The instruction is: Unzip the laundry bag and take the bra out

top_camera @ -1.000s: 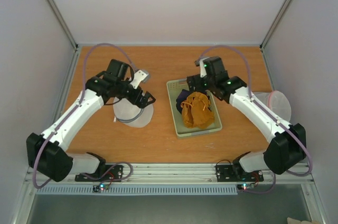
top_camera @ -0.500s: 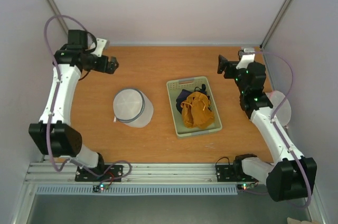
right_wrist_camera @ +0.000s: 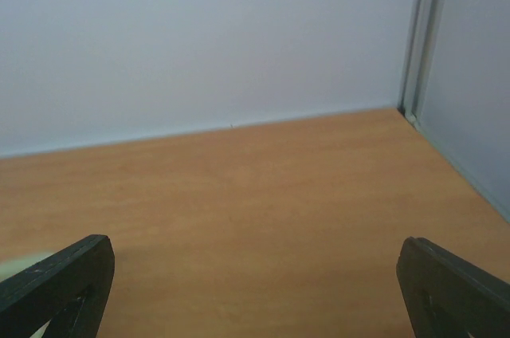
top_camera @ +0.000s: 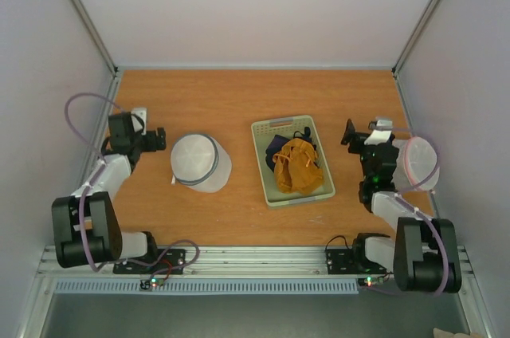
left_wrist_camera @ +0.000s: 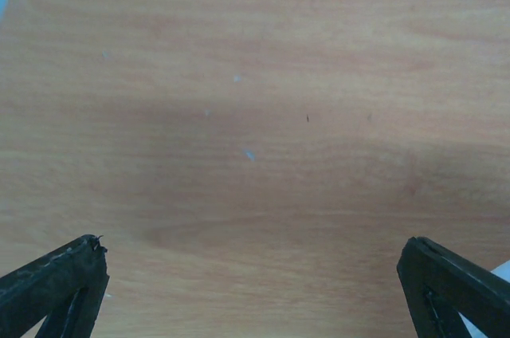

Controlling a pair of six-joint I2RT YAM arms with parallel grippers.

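The laundry bag [top_camera: 199, 161], a round white mesh dome with a grey zip band, sits on the table left of centre. The mustard-orange bra [top_camera: 298, 165] with dark navy parts lies in the pale green tray [top_camera: 275, 125]. My left gripper [top_camera: 156, 140] is open and empty, low over the table to the left of the bag; in the left wrist view [left_wrist_camera: 251, 246] only bare wood lies between its fingers. My right gripper [top_camera: 351, 132] is open and empty, to the right of the tray; in the right wrist view [right_wrist_camera: 255, 246] it faces the back wall.
A translucent round bag with a pink rim [top_camera: 420, 161] lies at the right edge, beside the right arm. The enclosure walls stand close on the left, right and back. A metal rail runs along the near edge.
Both arms have pulled away from the bag and the tray, swung outward, then folded back near the table's sides, only the left gripper coming down low. The bag and the bra have not moved.
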